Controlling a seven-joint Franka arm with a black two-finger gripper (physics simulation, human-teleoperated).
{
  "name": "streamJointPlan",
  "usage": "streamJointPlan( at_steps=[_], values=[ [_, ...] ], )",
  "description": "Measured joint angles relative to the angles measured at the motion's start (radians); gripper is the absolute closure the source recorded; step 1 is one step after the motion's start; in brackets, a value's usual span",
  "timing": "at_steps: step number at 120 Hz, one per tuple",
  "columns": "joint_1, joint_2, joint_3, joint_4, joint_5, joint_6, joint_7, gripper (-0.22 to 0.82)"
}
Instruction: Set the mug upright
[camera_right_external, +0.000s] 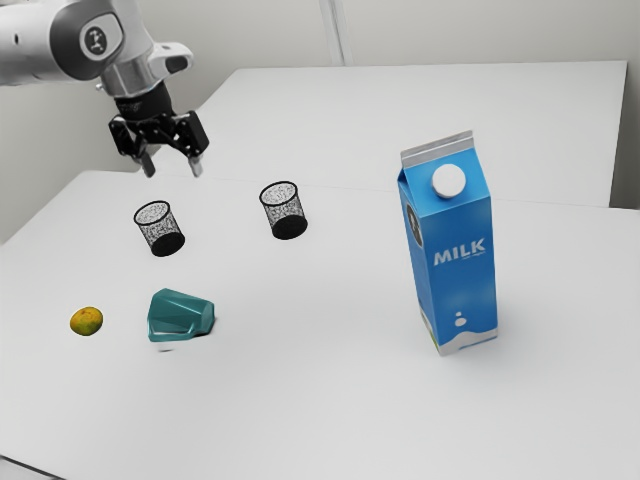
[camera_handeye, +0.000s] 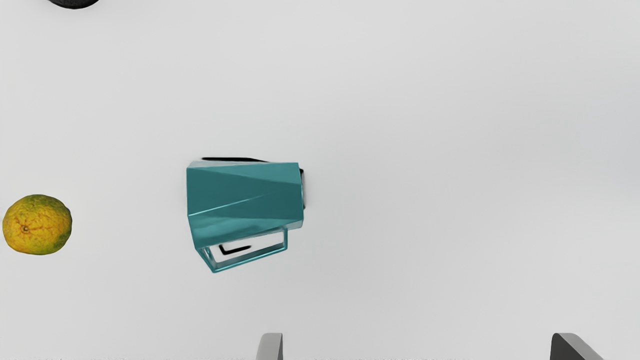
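Note:
My gripper (camera_right_external: 173, 172) hangs high over the table at the exterior view's upper left, open and holding nothing. In the wrist view the gripper (camera_handeye: 417, 345) has its two fingertips wide apart. A teal faceted mug (camera_right_external: 178, 316) lies on its side on the table, well below my hand and nearer the exterior camera. Seen from the hand, the mug (camera_handeye: 245, 197) has its angular handle out to one side, and its wider end faces the orange fruit. The inside of the mug is hidden.
A yellow-green orange (camera_right_external: 87, 321) (camera_handeye: 37, 224) rests beside the mug. Two black mesh cups (camera_right_external: 160, 230) (camera_right_external: 284, 211) stand behind it on the white table (camera_right_external: 300, 400). A tall blue milk carton (camera_right_external: 452, 250) stands toward the exterior view's right.

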Motion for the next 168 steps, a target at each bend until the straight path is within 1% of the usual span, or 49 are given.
streamJointPlan(
  at_steps=[30,57,79,129,150,168],
  values=[
    [0.172,0.019,0.002,-0.022,-0.064,0.0,0.065,0.02],
    [0.285,0.07,0.003,-0.052,-0.156,0.01,0.162,0.03],
    [0.366,0.119,0.003,-0.11,-0.237,0.041,0.257,0.03],
    [0.437,0.234,0.004,-0.222,-0.38,0.167,0.46,0.03],
    [0.455,0.265,0.004,-0.238,-0.419,0.193,0.523,0.03],
    [0.474,0.285,0.005,-0.277,-0.482,0.224,0.573,0.03]
  ],
)
